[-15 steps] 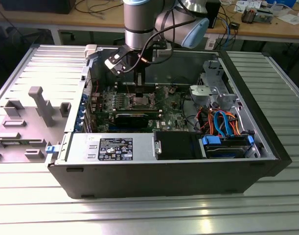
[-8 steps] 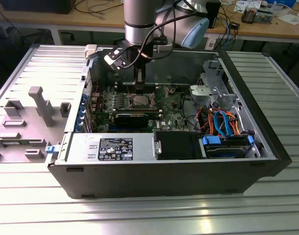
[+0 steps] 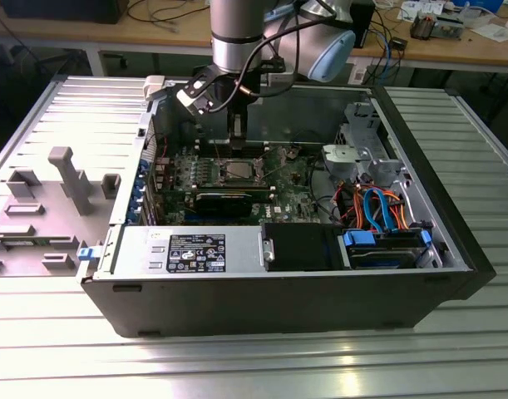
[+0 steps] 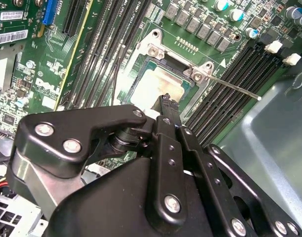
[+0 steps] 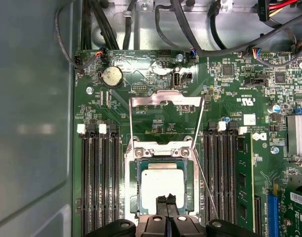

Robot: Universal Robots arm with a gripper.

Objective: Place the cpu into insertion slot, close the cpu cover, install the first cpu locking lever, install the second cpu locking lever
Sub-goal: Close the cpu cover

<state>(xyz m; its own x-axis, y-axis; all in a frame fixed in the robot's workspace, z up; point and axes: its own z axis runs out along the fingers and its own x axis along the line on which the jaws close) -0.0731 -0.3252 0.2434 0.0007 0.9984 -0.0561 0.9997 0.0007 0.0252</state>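
cpu [image 3: 237,171] was seen seated in insertion slot [image 5: 130,173], centre of exterior view. cpu cover [image 5: 165,100] was seen raised, locking levers [image 4: 235,87] not latched. tool [image 5: 166,199] was held closed, empty, over cpu.

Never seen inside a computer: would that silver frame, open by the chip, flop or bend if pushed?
The cpu cover looks like thin sheet metal, so probably stiff and light. It seems hinged at the insertion slot, so a push would likely swing it.
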